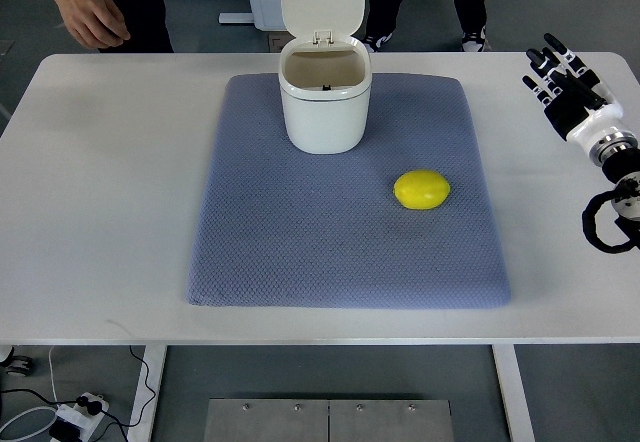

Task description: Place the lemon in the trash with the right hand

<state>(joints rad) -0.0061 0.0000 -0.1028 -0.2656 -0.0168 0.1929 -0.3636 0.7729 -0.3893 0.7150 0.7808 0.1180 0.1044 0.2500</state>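
A yellow lemon [421, 190] lies on the grey-blue mat [300, 252], right of its centre. A white trash bin [324, 97] stands at the mat's far middle with its lid flipped up and its mouth open. My right hand [560, 74] is over the table's far right corner, well right of the lemon, its fingers spread and holding nothing. The left arm is out of view.
The mat lies on a white table [100, 212]. A person's hand [95, 17] hangs over the far left edge, and another person's legs [425, 2] stand behind the table. A power strip and cables [70, 417] lie on the floor at the lower left.
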